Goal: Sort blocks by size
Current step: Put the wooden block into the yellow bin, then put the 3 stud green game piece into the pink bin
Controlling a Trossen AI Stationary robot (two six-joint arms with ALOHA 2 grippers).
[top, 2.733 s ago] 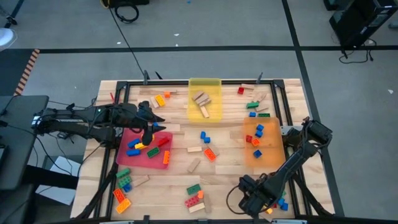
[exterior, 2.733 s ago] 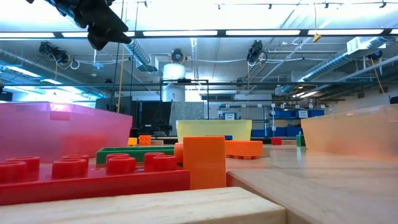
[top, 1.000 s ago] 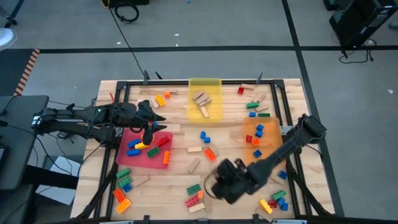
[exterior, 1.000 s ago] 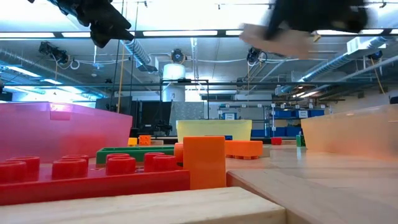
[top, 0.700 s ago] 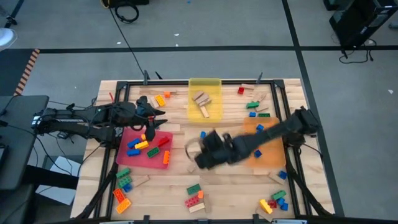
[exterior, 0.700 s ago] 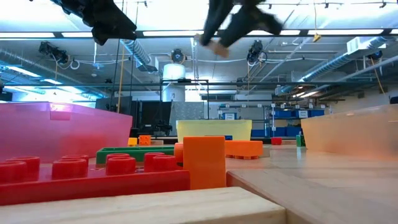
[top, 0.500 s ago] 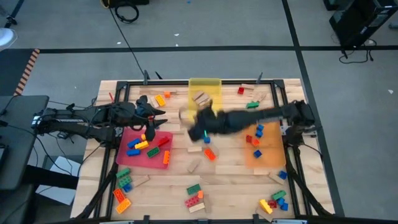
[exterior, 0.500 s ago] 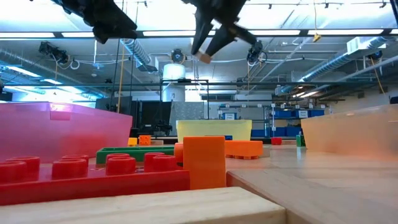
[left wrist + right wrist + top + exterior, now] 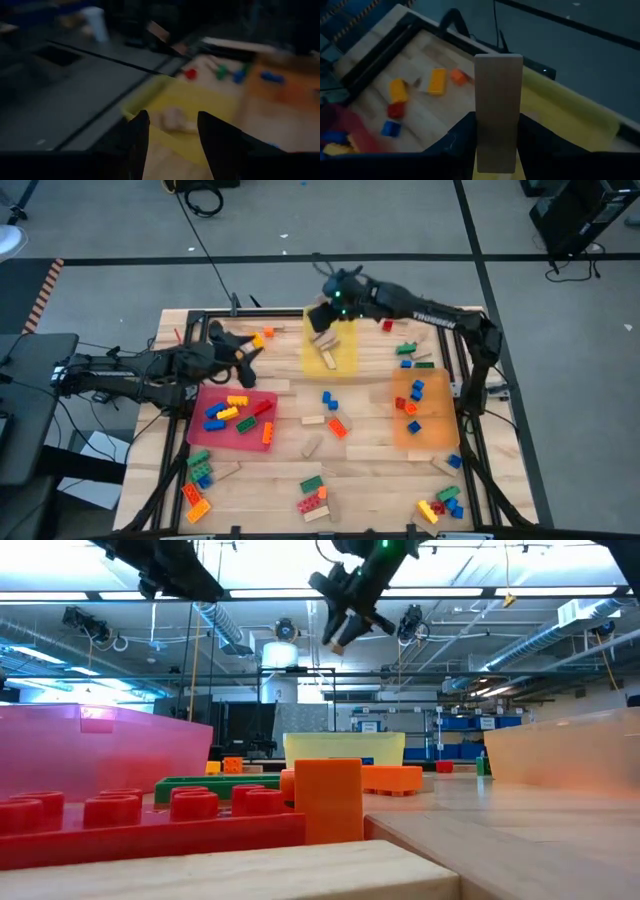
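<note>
Swinging across the whole counter [image 9: 375,455] is what has been done by the right arm in the last moments: from the near right corner it has been carried over the middle and is now held above the far end of the yellow tray [image 9: 330,340]. The right pincer [image 9: 322,318] is closed on a plain wooden block [image 9: 498,107], which stands out past its fingers and is seen high in the air in the low view [image 9: 338,640]. Two or three wooden pieces already lie in that tray, so the carry is judged to be nearly finished, with only the release over the tray left.

The left arm has shifted far less: it has been drawn from above the red tray [image 9: 262,402] toward the far left of the counter, and the left pincer [image 9: 248,352] is held partly open with nothing between its fingers [image 9: 134,137].

Many small coloured bricks [image 9: 318,498] remain scattered on the counter, so much sorting is left.
</note>
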